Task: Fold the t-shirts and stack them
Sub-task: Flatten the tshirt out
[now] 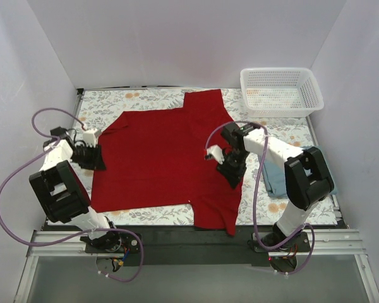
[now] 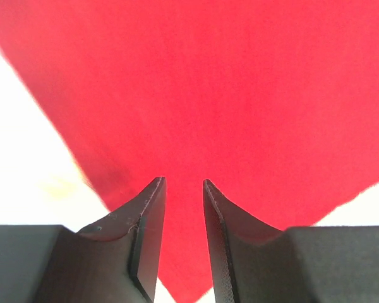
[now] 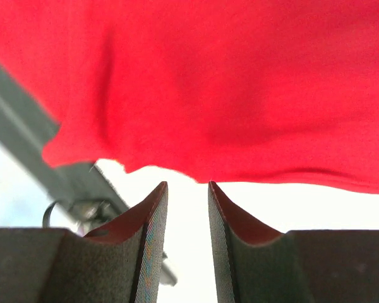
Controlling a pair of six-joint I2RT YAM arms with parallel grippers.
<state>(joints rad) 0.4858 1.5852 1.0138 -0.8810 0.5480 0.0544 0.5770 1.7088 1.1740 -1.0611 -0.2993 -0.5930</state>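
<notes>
The red t-shirt [image 1: 158, 158] lies spread over the floral table top, and its right part runs from the back down over the front edge. The blue-grey t-shirt [image 1: 275, 178] lies folded at the right, partly hidden under my right arm. My left gripper [image 1: 95, 158] is low at the red shirt's left edge. Its jaws stand slightly apart over red cloth [image 2: 227, 95] in the left wrist view [image 2: 183, 183]. My right gripper [image 1: 232, 173] is at the shirt's right edge. It is open and empty in the right wrist view [image 3: 186, 184], over bare table just short of the red hem [image 3: 227, 82].
A white lattice basket [image 1: 284, 101] stands at the back right corner. The dark front rail [image 1: 189, 238] runs along the near edge and also shows in the right wrist view [image 3: 25, 107]. White walls close in the left, back and right sides.
</notes>
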